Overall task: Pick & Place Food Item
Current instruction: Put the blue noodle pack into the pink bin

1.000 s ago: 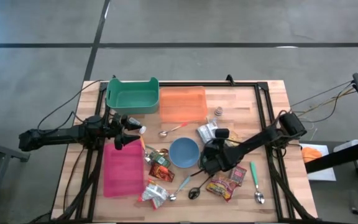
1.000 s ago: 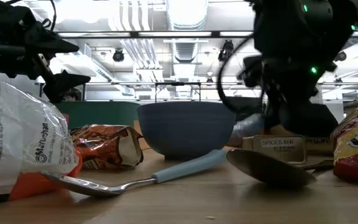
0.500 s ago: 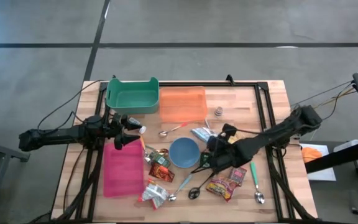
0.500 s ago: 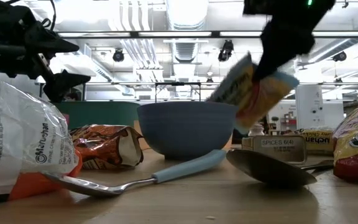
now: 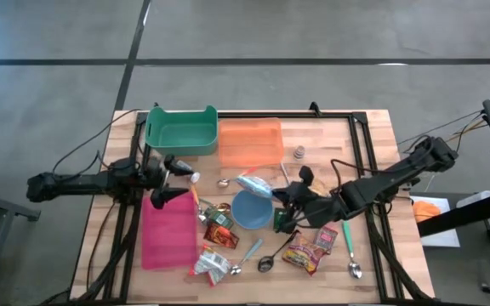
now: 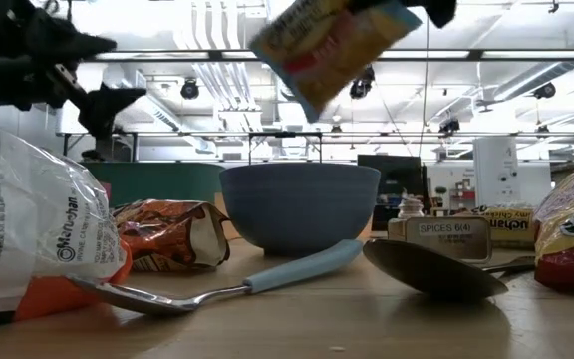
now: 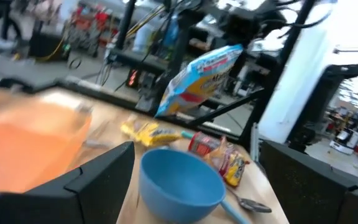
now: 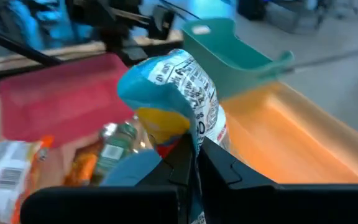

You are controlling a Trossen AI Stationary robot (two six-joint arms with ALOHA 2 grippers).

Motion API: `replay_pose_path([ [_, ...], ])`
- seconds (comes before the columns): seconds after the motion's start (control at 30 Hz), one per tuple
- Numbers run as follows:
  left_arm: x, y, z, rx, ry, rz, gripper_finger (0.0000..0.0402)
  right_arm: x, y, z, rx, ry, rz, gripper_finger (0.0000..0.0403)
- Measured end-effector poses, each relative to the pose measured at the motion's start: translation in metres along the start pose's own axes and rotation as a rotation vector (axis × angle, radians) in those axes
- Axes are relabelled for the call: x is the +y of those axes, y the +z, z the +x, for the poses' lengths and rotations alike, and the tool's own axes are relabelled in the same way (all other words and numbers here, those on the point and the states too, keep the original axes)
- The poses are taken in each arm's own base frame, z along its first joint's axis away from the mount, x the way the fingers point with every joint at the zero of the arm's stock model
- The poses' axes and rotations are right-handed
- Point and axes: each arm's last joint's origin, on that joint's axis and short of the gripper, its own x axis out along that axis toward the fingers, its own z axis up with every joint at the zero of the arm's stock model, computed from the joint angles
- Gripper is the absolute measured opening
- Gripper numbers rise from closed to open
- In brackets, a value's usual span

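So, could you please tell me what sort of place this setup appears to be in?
Most likely a robotics lab or workshop. The low view shows exposed ceiling ducting and strip lights over an open hall, the left wrist view shows cluttered equipment racks, and the wooden table stands on bare concrete floor.

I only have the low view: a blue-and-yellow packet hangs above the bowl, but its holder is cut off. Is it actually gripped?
Observer: Yes. The right claw is shut on one edge of the packet.
Operator: Where is it over the table?
Observer: From above, it is over the blue bowl's rim on the side facing the orange tray, not over the tray yet.
Operator: And the left claw?
Observer: The left claw is open and empty, at the pink tray's end nearest the green bin.
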Motion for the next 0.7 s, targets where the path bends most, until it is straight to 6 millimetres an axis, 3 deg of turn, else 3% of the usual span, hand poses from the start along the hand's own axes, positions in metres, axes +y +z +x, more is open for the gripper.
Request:
replay_pose_path([
  [0.43,-0.014,0.002,0.012,-0.087,0.082,0.143,0.0352,-0.005,0.013,0.023,-0.173,0.25,0.052,0.001],
  [0.7,-0.025,0.01,0.035,-0.038,0.059,0.169,0.0352,-0.01,0.012,0.029,-0.224,0.338,0.046,0.0011],
])
